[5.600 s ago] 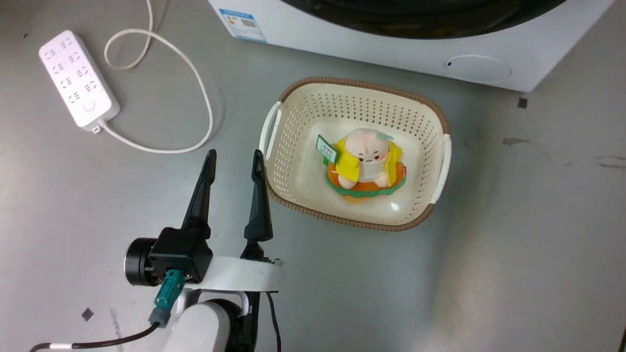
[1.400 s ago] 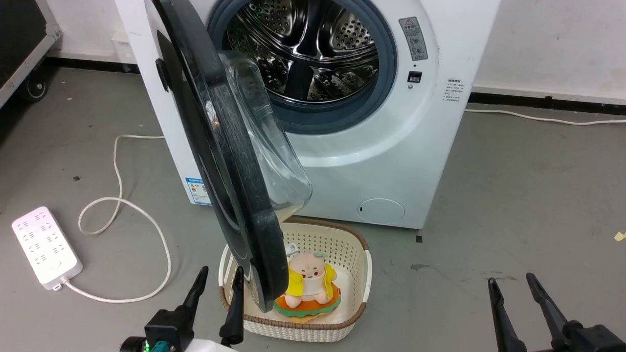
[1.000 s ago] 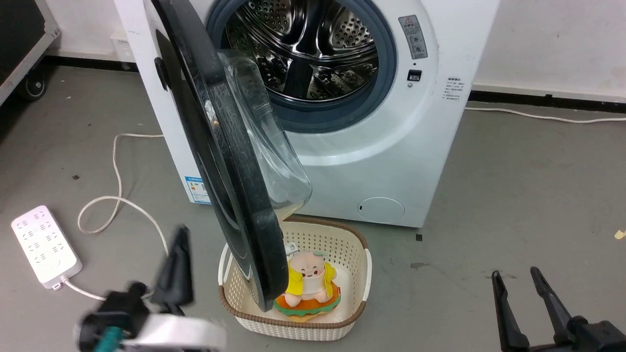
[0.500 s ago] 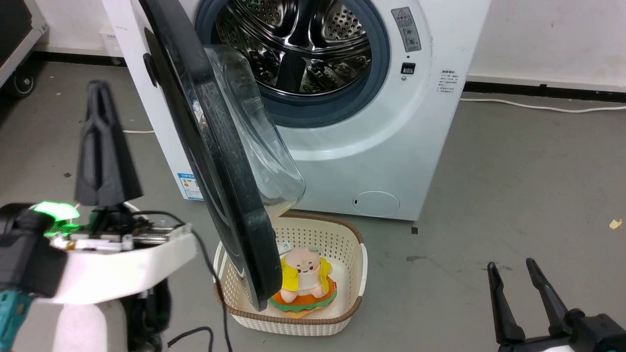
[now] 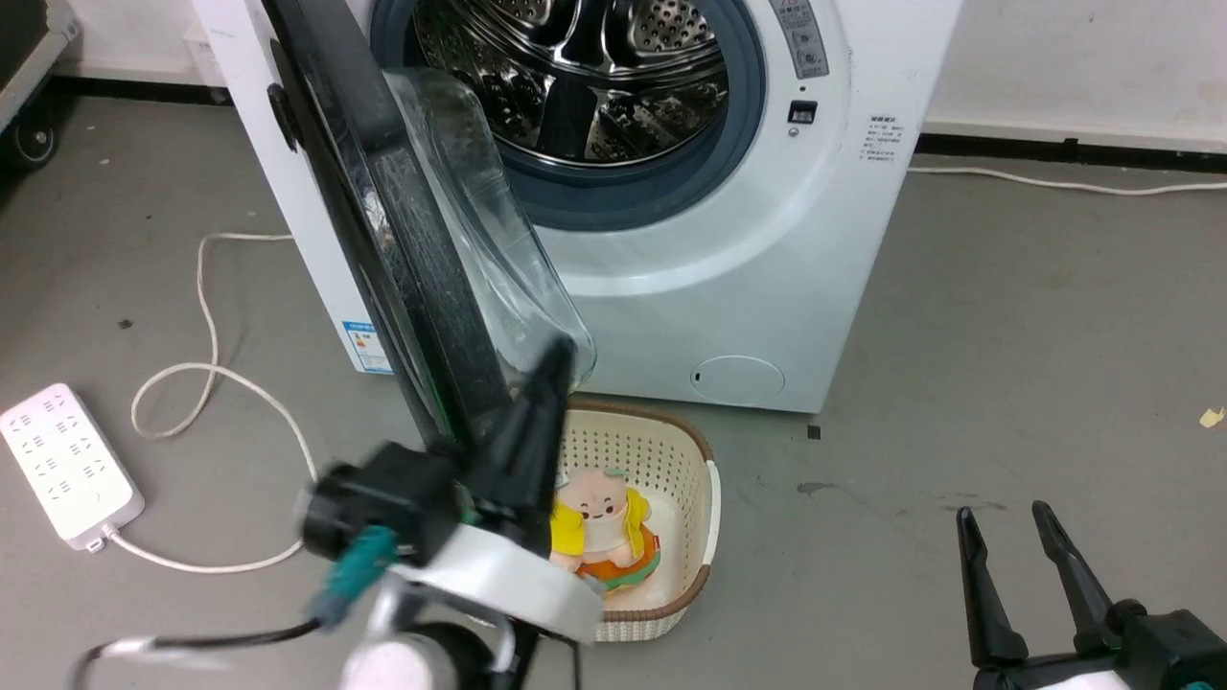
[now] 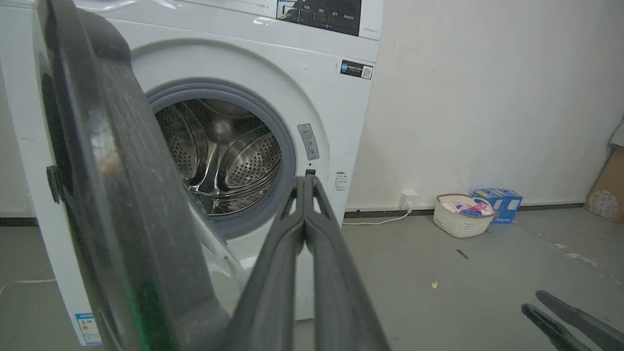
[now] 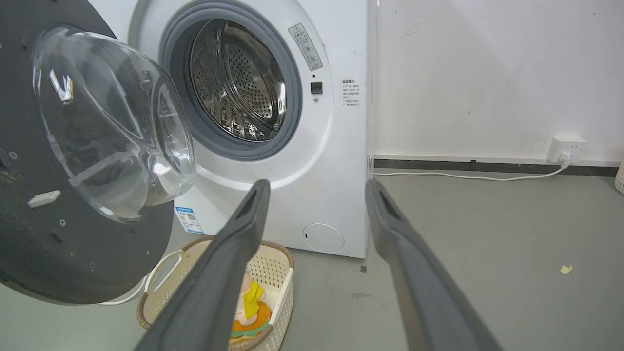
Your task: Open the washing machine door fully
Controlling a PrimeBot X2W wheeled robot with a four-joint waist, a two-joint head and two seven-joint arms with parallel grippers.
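The washing machine door [image 5: 422,278] stands just left of the jaws of the left gripper [image 5: 554,369], swung out from the washing machine [image 5: 729,278], whose drum [image 5: 585,77] lies ahead of them. Under those jaws a basket [image 5: 671,446] sits on the floor [image 5: 1007,335] before the machine, a plush toy [image 5: 602,517] in it. The jaws of the right gripper [image 5: 1002,517] are well right of the basket; a power strip [image 5: 57,465] lies far left.

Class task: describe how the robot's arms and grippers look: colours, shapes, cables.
The left gripper has two long, tapering black fingers on a black block, then a rounded white wrist shell, a teal plug and a black cable. The right gripper has the same pointed black fingers on a black base.
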